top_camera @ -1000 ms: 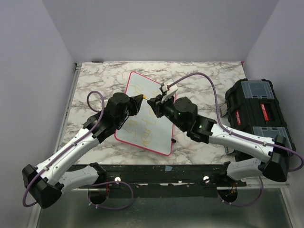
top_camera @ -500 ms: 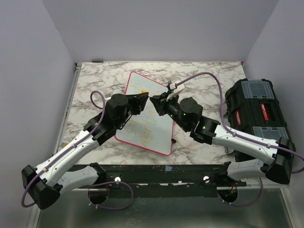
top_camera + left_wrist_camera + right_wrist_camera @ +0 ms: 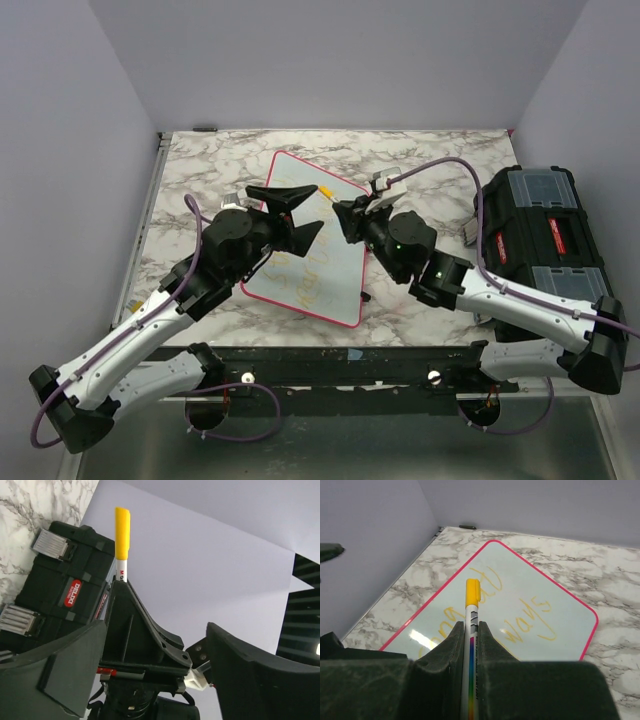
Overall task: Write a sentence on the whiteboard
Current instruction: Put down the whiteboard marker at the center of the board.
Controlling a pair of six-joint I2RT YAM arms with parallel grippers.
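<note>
The whiteboard (image 3: 338, 292) lies tilted on the marble table, pink-rimmed, with the sentence (image 3: 300, 278) in yellow cursive on it. In the right wrist view the whiteboard (image 3: 555, 605) shows the sentence (image 3: 527, 622) beyond the fingers. My right gripper (image 3: 347, 214) is shut on a white marker (image 3: 472, 630) whose yellow cap (image 3: 472, 594) points toward the board. My left gripper (image 3: 314, 208) stands open just left of it, its jaws wide on either side of the capped end and touching nothing. The left wrist view shows the marker's cap (image 3: 122, 532) sticking up from the right gripper's fingers.
A black toolbox (image 3: 540, 240) sits at the table's right edge, also seen as the toolbox (image 3: 60, 587) in the left wrist view. Both arms reach over the board's upper half. Bare marble (image 3: 200, 170) surrounds the board; grey walls close in the table's sides and back.
My left gripper, shut at the marker's end before, has opened wide and let go. Both grippers have risen and shifted right, and the marker stays in the right gripper.
</note>
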